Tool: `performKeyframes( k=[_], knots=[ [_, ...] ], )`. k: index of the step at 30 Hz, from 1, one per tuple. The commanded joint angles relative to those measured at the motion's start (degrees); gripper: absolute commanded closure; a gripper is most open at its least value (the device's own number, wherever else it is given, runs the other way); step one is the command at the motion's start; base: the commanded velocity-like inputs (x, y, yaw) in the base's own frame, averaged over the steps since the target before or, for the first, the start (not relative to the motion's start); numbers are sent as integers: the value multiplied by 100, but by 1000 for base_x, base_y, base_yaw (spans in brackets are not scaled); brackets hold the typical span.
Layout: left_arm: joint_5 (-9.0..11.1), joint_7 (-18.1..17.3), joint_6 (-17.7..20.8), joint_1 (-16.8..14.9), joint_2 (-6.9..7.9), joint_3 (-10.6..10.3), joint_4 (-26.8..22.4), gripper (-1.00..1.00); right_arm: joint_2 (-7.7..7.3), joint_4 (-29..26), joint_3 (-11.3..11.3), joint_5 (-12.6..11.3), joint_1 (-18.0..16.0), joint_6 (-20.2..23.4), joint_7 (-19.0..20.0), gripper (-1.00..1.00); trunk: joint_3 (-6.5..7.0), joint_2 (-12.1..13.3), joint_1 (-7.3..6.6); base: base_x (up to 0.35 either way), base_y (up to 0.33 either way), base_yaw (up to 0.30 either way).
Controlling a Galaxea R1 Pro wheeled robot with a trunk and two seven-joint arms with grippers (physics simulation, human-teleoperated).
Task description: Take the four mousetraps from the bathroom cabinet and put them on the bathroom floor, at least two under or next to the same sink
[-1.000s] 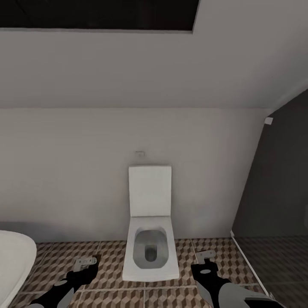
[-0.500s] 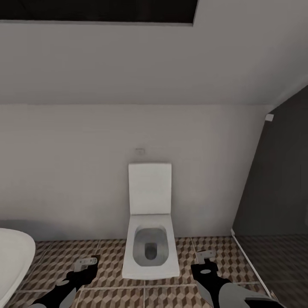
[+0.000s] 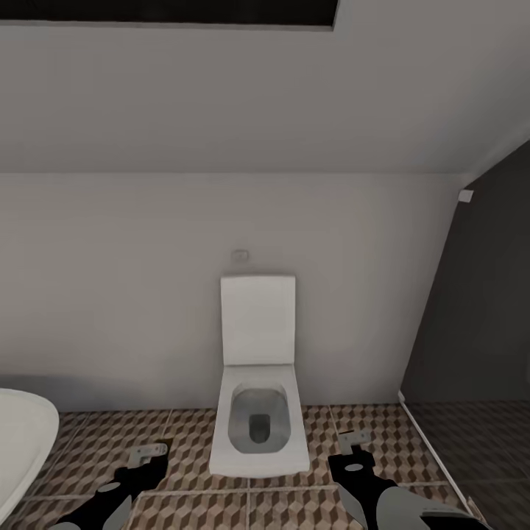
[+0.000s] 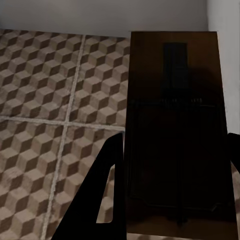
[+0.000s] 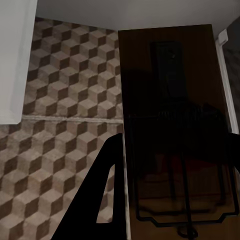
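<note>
Both tools carry a load: my left tool (image 4: 172, 165) is clamped on a dark-brown mousetrap (image 4: 175, 125) that sits between its fingers, and my right tool (image 5: 172, 170) is clamped likewise on a second mousetrap (image 5: 175, 130), its thin wire frame visible against the wood. From the head view, left tool (image 3: 147, 455) and right tool (image 3: 352, 445) hang low over the bathroom floor (image 3: 184, 442), one to each side of a white toilet (image 3: 258, 412) that stands against the wall. A curved white rim (image 3: 26, 434) shows near my left arm; I judge it to be the bathtub. My assessment: two traps are out of the cabinet but neither is set down, the sink must be found, and the remaining two are unaccounted for.
</note>
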Motion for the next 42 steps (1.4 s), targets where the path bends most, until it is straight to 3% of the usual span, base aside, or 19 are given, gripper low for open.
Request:
performKeyframes(
  k=[1,42],
  knots=[
    [50,15,-21,-5,-1,-51,4,100,1,15,-30,27,-7,-33,-10,100,-24,-45,22,0,0,0],
    [56,61,-21,-5,-20,-54,21,100,-33,16,-30,27,-7,-49,-10,100,-761,-1689,923,0,0,0]
  ],
)
